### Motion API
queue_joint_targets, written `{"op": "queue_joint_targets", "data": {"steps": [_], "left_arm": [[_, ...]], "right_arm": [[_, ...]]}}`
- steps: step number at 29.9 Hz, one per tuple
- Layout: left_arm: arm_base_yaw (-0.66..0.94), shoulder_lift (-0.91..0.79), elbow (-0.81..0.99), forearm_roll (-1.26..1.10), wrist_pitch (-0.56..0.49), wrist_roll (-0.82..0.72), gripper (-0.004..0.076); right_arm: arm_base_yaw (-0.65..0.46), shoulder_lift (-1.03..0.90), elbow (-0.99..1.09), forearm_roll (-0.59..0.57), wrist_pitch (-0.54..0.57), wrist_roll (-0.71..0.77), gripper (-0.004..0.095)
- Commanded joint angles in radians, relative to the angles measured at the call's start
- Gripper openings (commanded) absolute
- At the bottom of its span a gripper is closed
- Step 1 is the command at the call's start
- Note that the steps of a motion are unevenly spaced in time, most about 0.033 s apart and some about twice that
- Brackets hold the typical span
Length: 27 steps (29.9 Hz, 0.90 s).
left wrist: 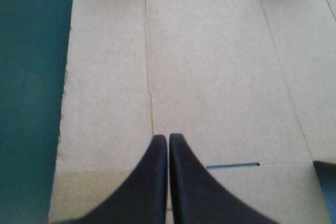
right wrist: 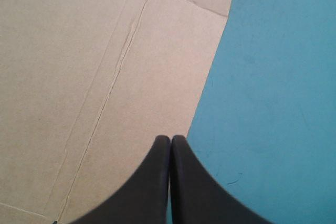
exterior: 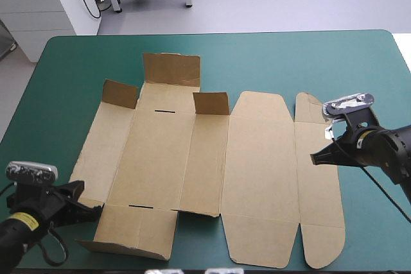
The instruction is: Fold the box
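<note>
box (exterior: 212, 165) lies opened out as one cut brown sheet across the middle of the counter (exterior: 308, 56), long side running left to right, teal-green cover showing all round it; most panels flat, three flaps on the far side stand up: wide far flap (exterior: 171, 68), small left flap (exterior: 120, 93) beside it, small right flap (exterior: 210, 102) on the other side; two thin dark slots in the base panel, far slot (exterior: 164, 111) and near slot (exterior: 140, 206); near-left flap (exterior: 131, 232) looks slightly lifted along its near edge; left tool (exterior: 95, 209) is pinched to a point, gripping nothing, low at the box's near-left corner, tips aimed in over the board; left wrist view puts the tips over the crease between the left side panel and the base panel, just beside the near slot; contact with the board: can't tell; right tool (exterior: 316, 157) also pinched to a point, gripping nothing, at the box's right edge, tips aimed at the narrow outer strip with rounded ends; right wrist view puts the tips right where the board edge meets the cover; contact there: can't tell either; the two tools sit well apart, at opposite ends of the box
</note>
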<state>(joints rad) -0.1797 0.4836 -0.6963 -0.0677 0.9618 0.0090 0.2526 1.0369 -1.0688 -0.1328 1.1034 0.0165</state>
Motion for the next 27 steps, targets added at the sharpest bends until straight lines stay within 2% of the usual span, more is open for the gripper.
{"op": "queue_joint_targets", "data": {"steps": [1,7,12,15,18,23,27], "left_arm": [[0.001,0.130,-0.152,0.011,-0.038,-0.014,-0.0008],[0.004,0.369,-0.330,0.107,-0.006,-0.058,-0.0008],[0.027,0.524,-0.396,0.161,0.026,-0.077,-0.0008],[0.130,0.581,-0.403,0.104,0.006,-0.049,0.0001],[0.282,0.626,-0.407,-0.047,0.012,0.082,0.0008],[0.579,0.693,-0.407,-0.449,0.102,0.381,0.0008],[0.727,0.739,-0.407,-0.576,0.176,0.525,0.0008]], "right_arm": [[-0.006,-0.044,0.058,-0.008,-0.106,0.058,-0.0020],[-0.006,-0.048,0.150,0.010,-0.148,0.060,-0.0020],[-0.010,-0.048,0.147,-0.014,-0.148,0.060,-0.0019],[-0.060,-0.048,0.147,-0.019,-0.148,0.045,-0.0020],[-0.165,-0.048,0.147,-0.004,-0.150,-0.024,-0.0020],[-0.366,-0.048,0.147,0.217,-0.154,-0.253,-0.0020],[-0.438,-0.047,0.146,0.404,-0.159,-0.373,-0.0020]]}}
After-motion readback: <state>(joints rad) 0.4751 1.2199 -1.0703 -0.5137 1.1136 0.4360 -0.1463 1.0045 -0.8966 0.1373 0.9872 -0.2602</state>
